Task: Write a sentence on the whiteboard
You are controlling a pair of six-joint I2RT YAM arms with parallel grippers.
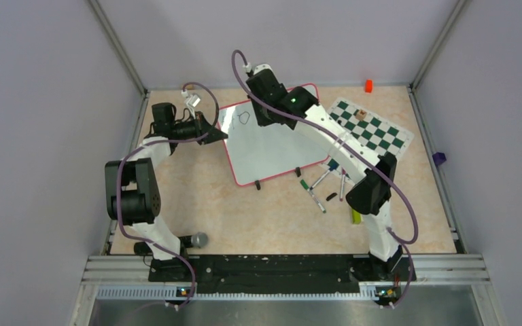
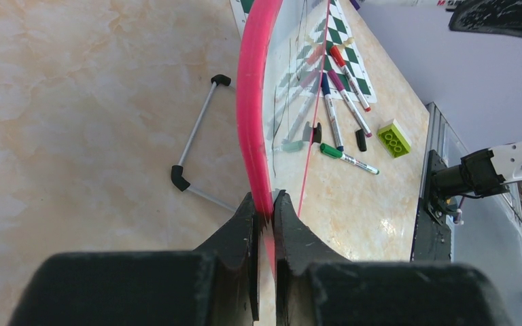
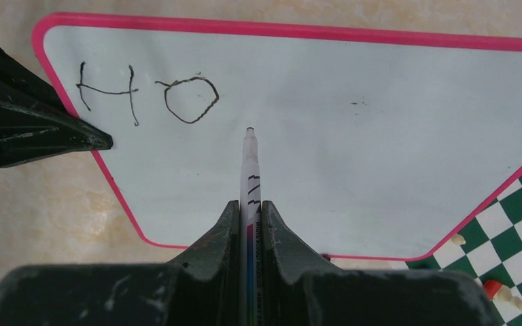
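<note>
Whiteboard (image 1: 265,151): stands propped at a slant on the tabletop, mid-field, turned at an angle. This is the reference for everything below.

Chess mat (image 1: 374,129): just beside the whiteboard's right corner. Spare markers (image 1: 321,190) are scattered off its near edge.

Left gripper (image 2: 265,204): jaws clamped on the whiteboard's pink rim at its left edge, steadying it.

Right gripper (image 3: 249,207): over the whiteboard's upper half, fingers pinched together on a marker (image 3: 249,163). The tip points at bare white just right of and below the last letter. Cannot tell whether the tip touches.

The sentence (image 3: 109,91): only "H O" in the whiteboard's top-left corner.

Judgement: writing step, early in the first word. The next move calls for setting the tip down right of the "O", level with it, and using light pressure while the left grip holds the board firm.
</note>
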